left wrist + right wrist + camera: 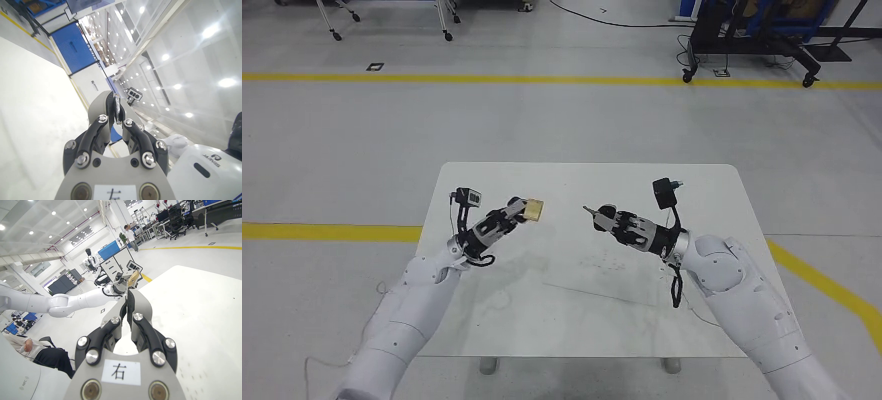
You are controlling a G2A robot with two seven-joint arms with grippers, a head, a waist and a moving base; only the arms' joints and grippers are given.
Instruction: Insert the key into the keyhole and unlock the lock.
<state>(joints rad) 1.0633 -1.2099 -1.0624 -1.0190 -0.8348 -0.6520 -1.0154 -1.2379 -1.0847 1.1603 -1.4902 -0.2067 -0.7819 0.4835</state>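
I find the white counter under both arms. The left claw is clamped on the brass lock, held above the counter's middle. The right claw pinches the key, whose tip points toward the lock, near it but not touching.

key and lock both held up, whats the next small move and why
Probably ease the right gripper toward the lock, aligning the key: it points roughly at the lock, held in the left gripper, with a gap between them.
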